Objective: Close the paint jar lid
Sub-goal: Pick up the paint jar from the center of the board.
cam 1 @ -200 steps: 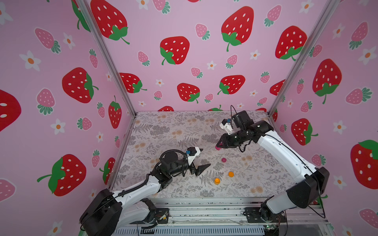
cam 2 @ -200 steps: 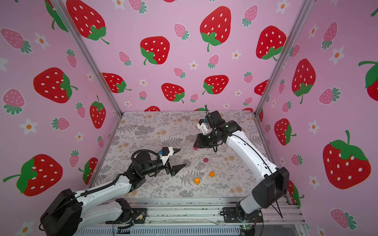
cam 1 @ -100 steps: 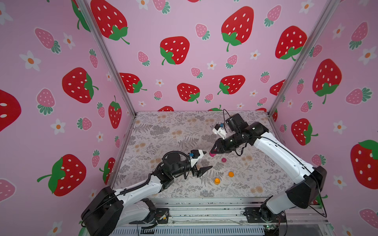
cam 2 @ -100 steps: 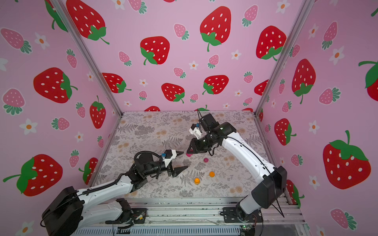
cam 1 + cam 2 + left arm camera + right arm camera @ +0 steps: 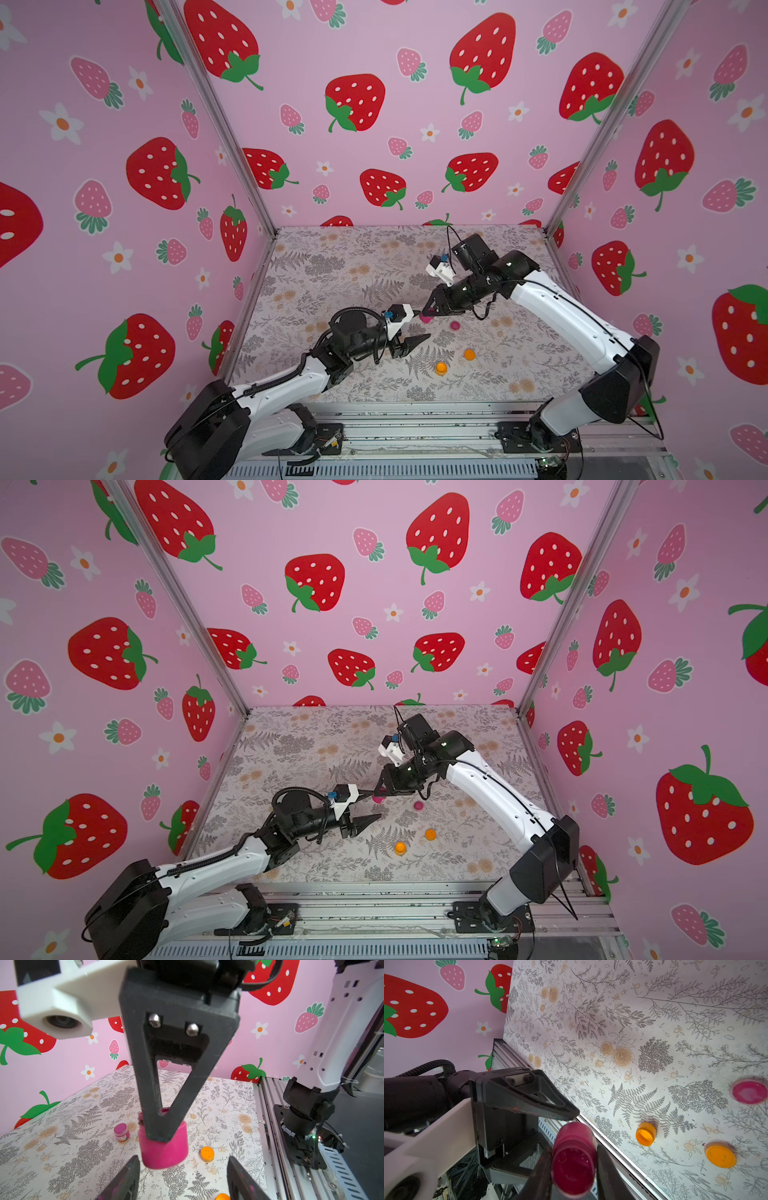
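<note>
My right gripper is shut on the pink paint jar lid, holding it in the air with its hollow side toward the right wrist camera. The open pink paint jar stands on the mat to the lid's right. My left gripper is open, its two fingers apart with nothing between them. The lid hangs just beyond their tips. One left finger shows beside the lid.
An open orange jar and a loose orange lid lie on the floral mat near the front. A metal rail runs along the front edge, and pink walls enclose three sides.
The right arm has carried the pink lid toward the front and to the left, up to the left gripper's tips. The left gripper's jaws have narrowed and it has shifted slightly forward.
</note>
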`<state>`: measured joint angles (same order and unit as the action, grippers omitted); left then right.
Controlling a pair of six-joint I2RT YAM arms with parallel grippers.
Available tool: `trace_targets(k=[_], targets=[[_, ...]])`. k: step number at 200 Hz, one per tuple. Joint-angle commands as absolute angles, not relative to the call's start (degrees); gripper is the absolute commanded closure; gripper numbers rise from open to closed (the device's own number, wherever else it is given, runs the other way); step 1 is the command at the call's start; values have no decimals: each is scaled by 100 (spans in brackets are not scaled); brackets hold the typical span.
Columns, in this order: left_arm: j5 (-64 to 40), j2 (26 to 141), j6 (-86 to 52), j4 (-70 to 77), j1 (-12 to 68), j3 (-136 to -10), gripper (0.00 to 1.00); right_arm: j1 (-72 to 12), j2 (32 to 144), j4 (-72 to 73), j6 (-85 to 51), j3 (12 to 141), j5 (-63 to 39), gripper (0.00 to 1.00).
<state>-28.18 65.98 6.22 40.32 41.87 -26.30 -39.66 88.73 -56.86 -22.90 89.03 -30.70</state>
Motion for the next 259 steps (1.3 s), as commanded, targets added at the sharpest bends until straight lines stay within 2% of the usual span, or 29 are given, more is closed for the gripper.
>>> trace_targets(k=[1, 101, 259], targets=[[-2784, 6517, 686, 4225, 4201, -2856, 36, -4014, 8897, -5638, -2324, 8812, -3138, 67], [-2845, 6631, 606, 4124, 4200, -2953, 54, -4090, 8789, -5344, -2477, 8614, -3120, 68], [-2812, 6759, 448, 3994, 4176, -3030, 53, -4109, 8534, -5335, -2500, 8721, -2995, 68]])
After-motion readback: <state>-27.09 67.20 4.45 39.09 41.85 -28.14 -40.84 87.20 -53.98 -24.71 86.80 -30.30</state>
